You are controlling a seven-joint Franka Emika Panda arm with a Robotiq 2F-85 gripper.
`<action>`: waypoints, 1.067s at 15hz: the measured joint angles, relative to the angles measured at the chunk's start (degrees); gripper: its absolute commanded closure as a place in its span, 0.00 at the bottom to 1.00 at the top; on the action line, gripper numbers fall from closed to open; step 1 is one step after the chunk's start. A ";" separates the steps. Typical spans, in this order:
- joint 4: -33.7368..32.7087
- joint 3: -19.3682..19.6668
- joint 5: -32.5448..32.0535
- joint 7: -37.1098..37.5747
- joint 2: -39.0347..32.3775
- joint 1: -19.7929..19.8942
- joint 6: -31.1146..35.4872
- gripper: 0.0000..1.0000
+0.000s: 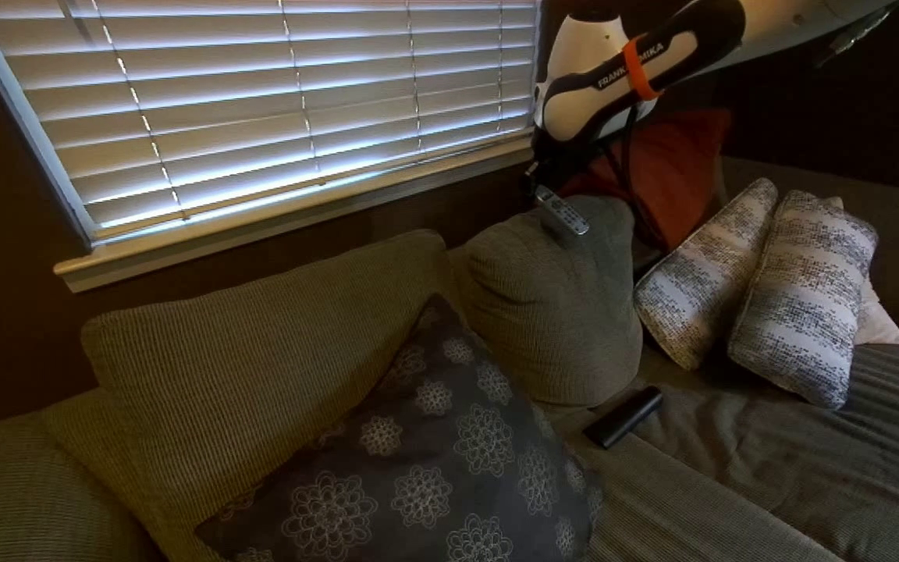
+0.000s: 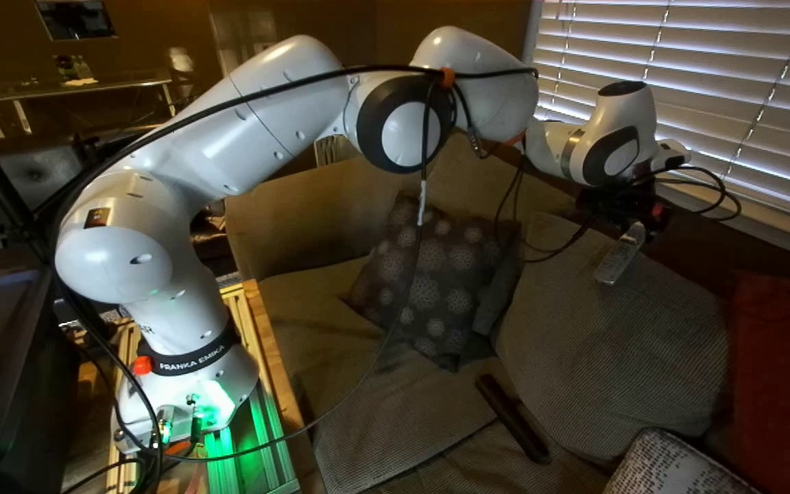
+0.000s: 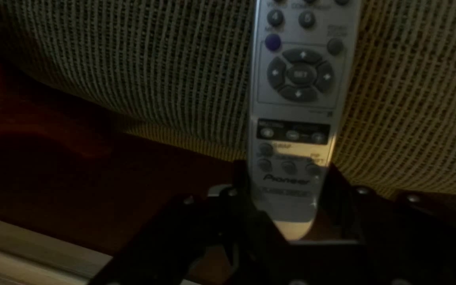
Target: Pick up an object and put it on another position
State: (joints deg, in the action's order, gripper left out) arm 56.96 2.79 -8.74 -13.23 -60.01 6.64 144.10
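The slim silver remote with rows of buttons shows in both exterior views (image 1: 563, 211) (image 2: 620, 255) and fills the middle of the wrist view (image 3: 299, 114). My gripper (image 3: 285, 178) is shut on its lower end, one dark finger on each long side. In the exterior views the gripper (image 1: 535, 181) (image 2: 645, 218) is dark and partly hidden. The remote points away from the fingers, tilted down, over the top of the plump tan cushion (image 1: 566, 312) (image 2: 607, 343). The cushion's ribbed fabric also shows behind the remote in the wrist view (image 3: 152, 71). Whether they touch, I cannot tell.
A black remote (image 1: 623, 417) lies on the seat before the cushion. A grey flower-patterned pillow (image 1: 418, 453) and an orange-red pillow (image 1: 684, 172) flank the cushion. White-and-grey pillows (image 1: 808, 297) lie beyond. The window sill (image 1: 301, 211) and wall are close behind the gripper.
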 measured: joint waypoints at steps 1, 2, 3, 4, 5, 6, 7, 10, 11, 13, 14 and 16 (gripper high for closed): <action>-1.19 0.00 0.00 -0.04 -1.02 0.01 -0.13 0.79; -2.32 0.00 0.00 -0.08 -2.04 0.01 -0.13 0.79; -3.47 0.00 0.00 -0.17 -3.02 0.02 -0.13 0.79; -4.60 -0.04 0.00 -0.21 -3.94 0.04 -0.01 0.79; -5.59 -0.10 0.00 -0.22 -4.79 0.06 0.21 0.79; -6.61 -0.22 0.02 -0.22 -5.57 0.09 0.53 0.79; -7.48 -0.38 0.08 -0.22 -6.28 0.13 1.15 0.79; -9.87 -1.11 0.72 -0.15 -8.01 0.32 3.34 0.79; -10.67 -1.26 0.88 -0.03 -8.46 0.36 3.96 0.79; -12.03 -1.34 0.99 0.36 -9.39 0.34 5.16 0.79; -12.69 -1.35 1.00 0.46 -10.02 0.30 5.90 0.79; -13.79 -1.23 1.00 0.76 -11.43 0.16 7.03 0.79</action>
State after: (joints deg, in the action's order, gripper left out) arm 43.18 1.57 -7.75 -12.47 -71.44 6.80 151.13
